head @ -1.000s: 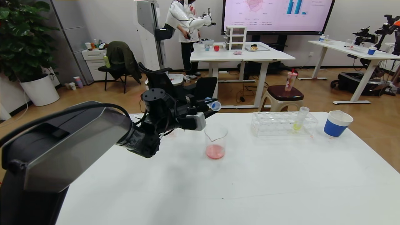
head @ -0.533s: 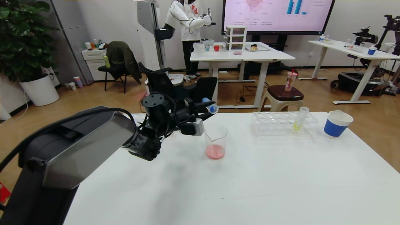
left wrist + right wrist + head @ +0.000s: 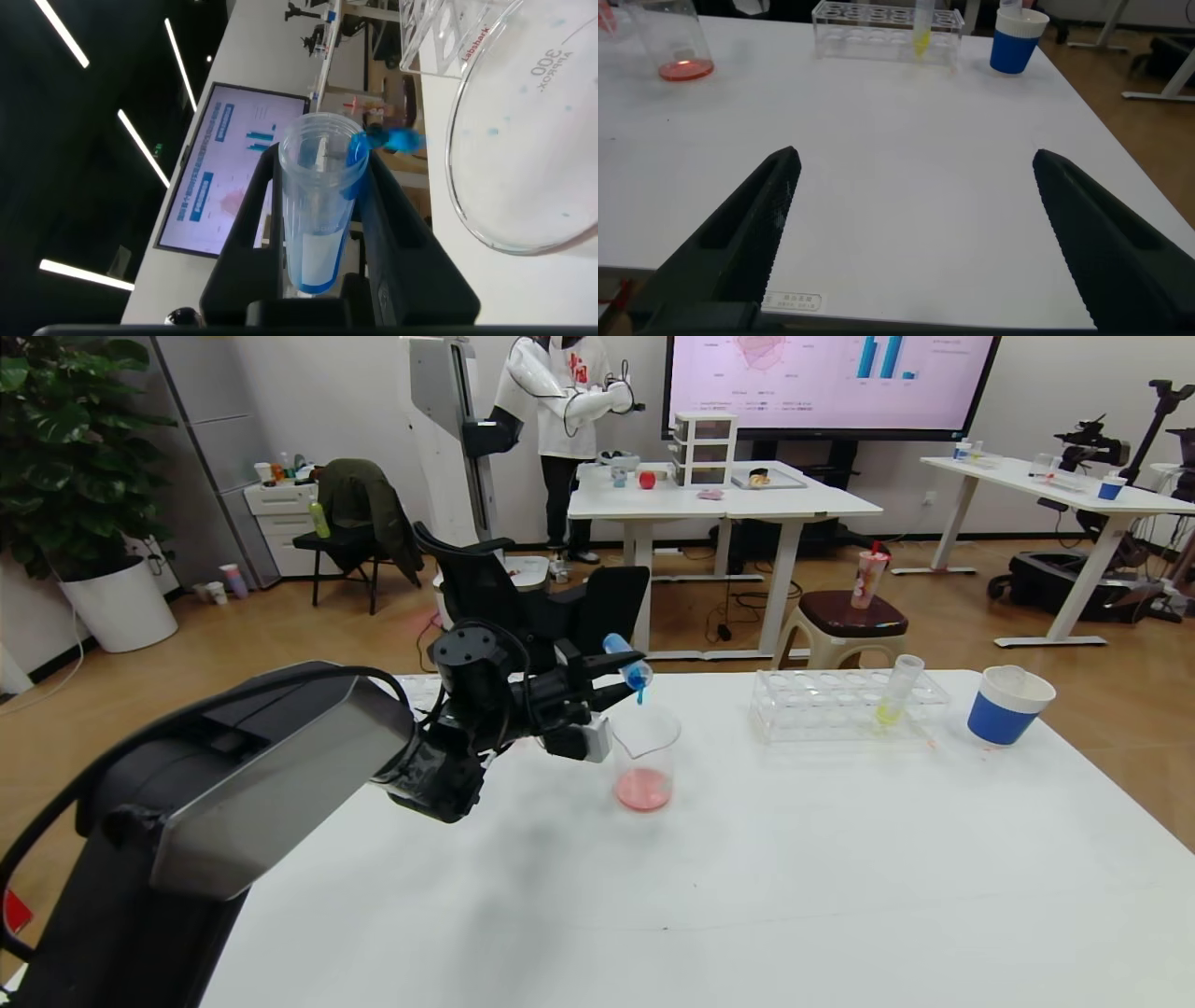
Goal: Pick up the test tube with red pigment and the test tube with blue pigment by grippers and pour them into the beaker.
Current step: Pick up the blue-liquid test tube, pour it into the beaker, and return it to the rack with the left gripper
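**Supervisor:** Where are you in the pour?

**Operator:** I have the left gripper (image 3: 611, 679) pinched on the slim clear plastic test tube with blue pigment (image 3: 627, 663), tipped mouth-down above the small clear straight-sided beaker (image 3: 644, 758). A thread of blue is leaving the tube's lip. The beaker already holds a shallow pool of pinkish-red liquid at its bottom. I see no red tube in any view.

**Supervisor:** What worries you?

**Operator:** Mostly aim. In the head view the tube mouth sits roughly over the beaker's opening, but if it drifts the stream could catch the lip or run down the outside onto the white table (image 3: 747, 859). In the left wrist view, blue clings to the tube's rim (image 3: 385, 140) beside the beaker's mouth (image 3: 523, 131), which suggests it may dribble sideways rather than fall clean.

**Supervisor:** And the grip?

**Operator:** The tube is smooth and round between two narrow black fingers (image 3: 392, 224). If I roll the wrist further or too fast, it could twist or slide out and drop into the glass, or knock the light beaker over.

**Supervisor:** The other arm?

**Operator:** The right gripper (image 3: 910, 233) is parked low over the near table with its fingers spread wide and empty, well apart from the clear plastic rack (image 3: 845, 705) holding a yellow-liquid tube (image 3: 896, 695) and from the blue-banded white paper cup (image 3: 1008, 705).
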Available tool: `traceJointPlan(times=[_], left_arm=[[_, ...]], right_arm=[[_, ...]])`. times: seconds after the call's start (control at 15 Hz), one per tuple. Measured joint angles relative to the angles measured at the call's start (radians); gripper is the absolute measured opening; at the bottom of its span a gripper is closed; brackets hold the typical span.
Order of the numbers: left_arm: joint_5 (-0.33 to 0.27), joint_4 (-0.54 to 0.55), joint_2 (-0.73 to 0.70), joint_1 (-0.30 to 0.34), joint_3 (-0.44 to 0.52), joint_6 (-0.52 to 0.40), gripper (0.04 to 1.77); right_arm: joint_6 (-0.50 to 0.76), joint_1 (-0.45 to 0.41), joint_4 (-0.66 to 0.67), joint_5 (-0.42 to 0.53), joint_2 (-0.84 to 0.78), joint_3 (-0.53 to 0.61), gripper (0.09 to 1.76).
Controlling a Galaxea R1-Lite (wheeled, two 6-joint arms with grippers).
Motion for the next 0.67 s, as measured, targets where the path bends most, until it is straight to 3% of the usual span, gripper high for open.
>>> traceJointPlan(times=[0.67], left_arm=[[-0.001,0.006,0.003,0.011,0.004,0.144,0.51]], right_arm=[[0.0,0.0,0.0,0.0,0.0,0.0,1.74]])
